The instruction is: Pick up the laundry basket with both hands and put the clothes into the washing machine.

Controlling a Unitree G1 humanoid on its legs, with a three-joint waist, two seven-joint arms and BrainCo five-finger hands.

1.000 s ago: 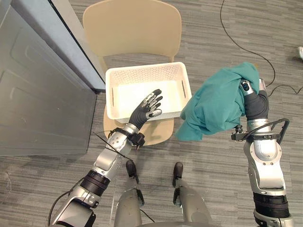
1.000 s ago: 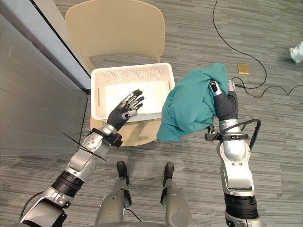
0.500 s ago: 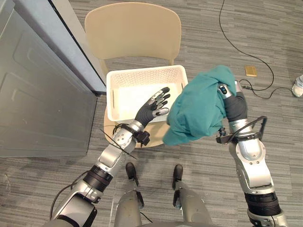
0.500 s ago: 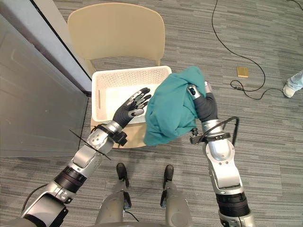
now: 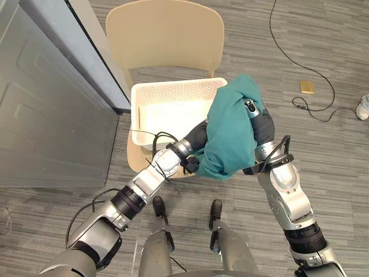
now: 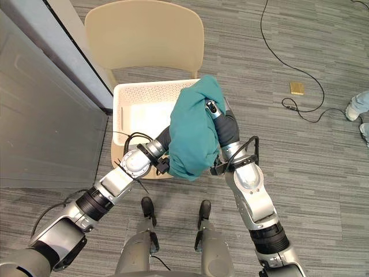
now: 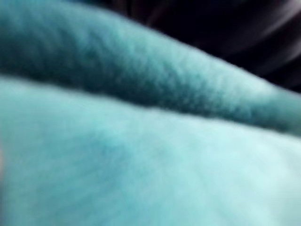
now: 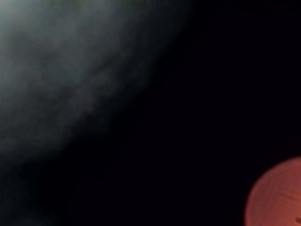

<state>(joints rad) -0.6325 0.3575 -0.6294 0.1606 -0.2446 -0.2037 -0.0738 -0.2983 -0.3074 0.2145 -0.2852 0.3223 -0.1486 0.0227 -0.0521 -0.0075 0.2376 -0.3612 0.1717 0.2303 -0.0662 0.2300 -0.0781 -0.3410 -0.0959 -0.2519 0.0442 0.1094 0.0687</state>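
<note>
teal cloth [image 5: 230, 135] hangs on your right hand [image 5: 261, 123] by the basket [image 5: 173, 88], with your left hand [image 5: 198, 133] under it; i cannot tell either grip.

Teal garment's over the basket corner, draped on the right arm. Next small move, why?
Probably shift the right robot hand further over the white basket before lowering: the teal garment draped on it hangs past the basket's near right corner, so it could miss.
</note>
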